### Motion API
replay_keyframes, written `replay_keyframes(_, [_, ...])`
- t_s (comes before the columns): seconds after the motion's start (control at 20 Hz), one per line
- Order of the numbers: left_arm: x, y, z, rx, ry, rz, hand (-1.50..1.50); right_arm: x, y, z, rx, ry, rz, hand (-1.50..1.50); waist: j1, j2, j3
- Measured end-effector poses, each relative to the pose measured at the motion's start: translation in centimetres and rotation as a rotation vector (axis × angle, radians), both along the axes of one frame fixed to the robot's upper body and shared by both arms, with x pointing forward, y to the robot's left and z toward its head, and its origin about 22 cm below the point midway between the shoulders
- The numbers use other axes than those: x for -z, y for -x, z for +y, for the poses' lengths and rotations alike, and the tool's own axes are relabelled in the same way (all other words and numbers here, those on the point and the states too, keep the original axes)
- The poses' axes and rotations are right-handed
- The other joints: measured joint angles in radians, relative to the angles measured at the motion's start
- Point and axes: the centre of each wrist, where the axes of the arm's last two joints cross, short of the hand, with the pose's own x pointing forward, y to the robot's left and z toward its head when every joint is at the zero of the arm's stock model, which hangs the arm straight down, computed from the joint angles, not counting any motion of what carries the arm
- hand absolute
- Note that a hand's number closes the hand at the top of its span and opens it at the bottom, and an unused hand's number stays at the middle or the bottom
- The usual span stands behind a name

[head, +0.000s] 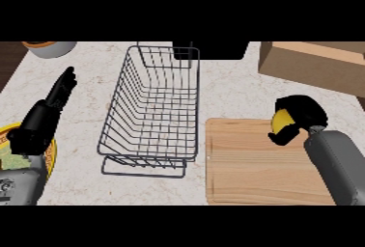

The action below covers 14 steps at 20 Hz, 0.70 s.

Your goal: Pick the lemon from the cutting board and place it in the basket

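We have the lemon (283,123) clamped in the curled fingers of our right hand (299,118) over the cutting board (249,169), so carrying it left into the wire basket (153,103) remains, while our left hand (43,118) rests open.

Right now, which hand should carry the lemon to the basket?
The right hand: its fingers are already curled round the lemon above the cutting board, beside the basket. The left hand rests open at the far side.
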Motion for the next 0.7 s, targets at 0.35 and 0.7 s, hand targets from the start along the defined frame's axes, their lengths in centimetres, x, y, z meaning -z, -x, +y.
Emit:
replay_keyframes(0.35, [-0.2, 0.2, 0.9, -0.018, 0.001, 0.005, 0.0, -5.2, -1.1, 0.5, 0.043, -0.212, -0.341, 1.5, -0.013, -0.004, 0.001])
replay_keyframes(0.7, [-0.3, 0.5, 1.0, -0.019, -0.003, 0.018, 0.0, -13.7, -1.6, 3.9, -0.066, -0.63, -0.565, 1.5, -0.022, -0.012, 0.0])
